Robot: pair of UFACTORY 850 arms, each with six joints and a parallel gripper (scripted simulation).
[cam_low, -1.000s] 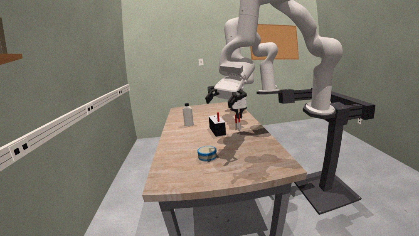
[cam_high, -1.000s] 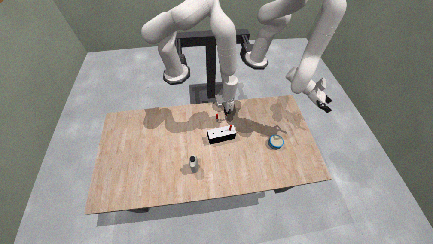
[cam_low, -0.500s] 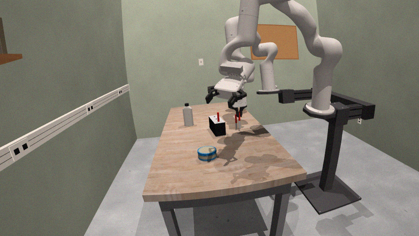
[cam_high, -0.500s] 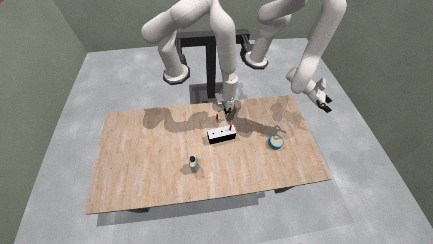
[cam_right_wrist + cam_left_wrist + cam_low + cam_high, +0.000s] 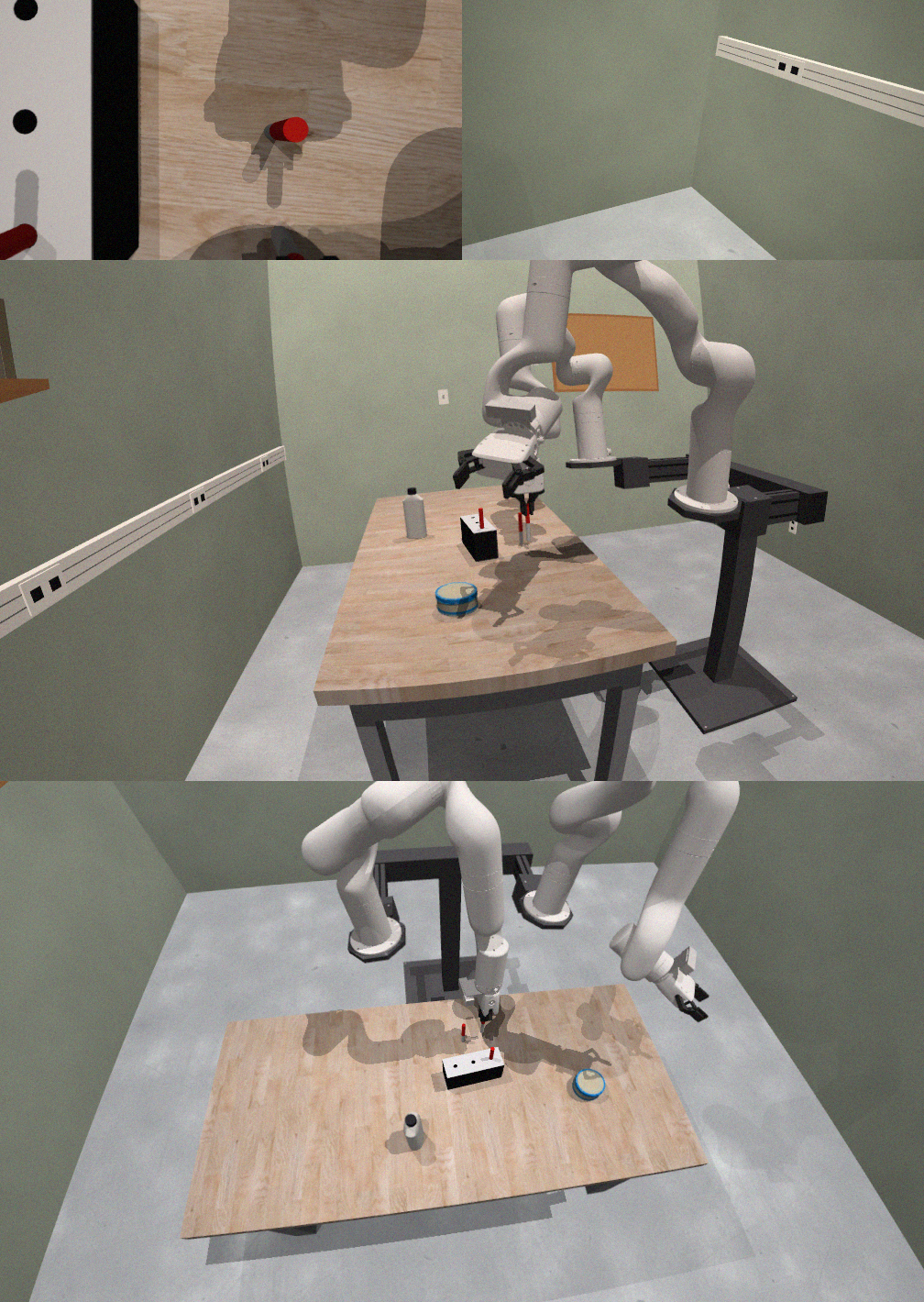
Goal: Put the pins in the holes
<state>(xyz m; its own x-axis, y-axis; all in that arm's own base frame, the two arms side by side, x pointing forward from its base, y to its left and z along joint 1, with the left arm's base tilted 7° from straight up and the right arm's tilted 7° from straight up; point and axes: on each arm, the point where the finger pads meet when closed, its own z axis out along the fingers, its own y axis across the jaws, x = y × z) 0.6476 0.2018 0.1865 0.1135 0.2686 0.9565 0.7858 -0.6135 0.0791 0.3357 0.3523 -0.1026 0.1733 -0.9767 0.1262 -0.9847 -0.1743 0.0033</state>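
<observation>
A: Right up front in the exterior view, the near edge of the wooden table runs across the lower middle, and a blue-rimmed tin sits on top.

B: And the block?

A: Centre of the top view! The block has one red-topped pin in its right-hand hole there; the other two holes gape.

B: What's the right gripper got?

A: It's clamped on a pin, the held pin, red end up, at the bottom edge of the right wrist view! Whether it touches the wood, I can't tell.

B: Third one?

A: The free pin stands upright near it, red on top, just above the block in the top view.

B: Left gripper?

A: Fingers wide apart, upper right of the top view, nothing between them. And there's a grey bottle, black-capped, lower centre-left!

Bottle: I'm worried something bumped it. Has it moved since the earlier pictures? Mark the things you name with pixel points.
No, the bottle (image 5: 414,1135) (image 5: 414,520) shows no visible shift against the block (image 5: 474,1077) (image 5: 479,543) (image 5: 115,137) in the top view.
</observation>
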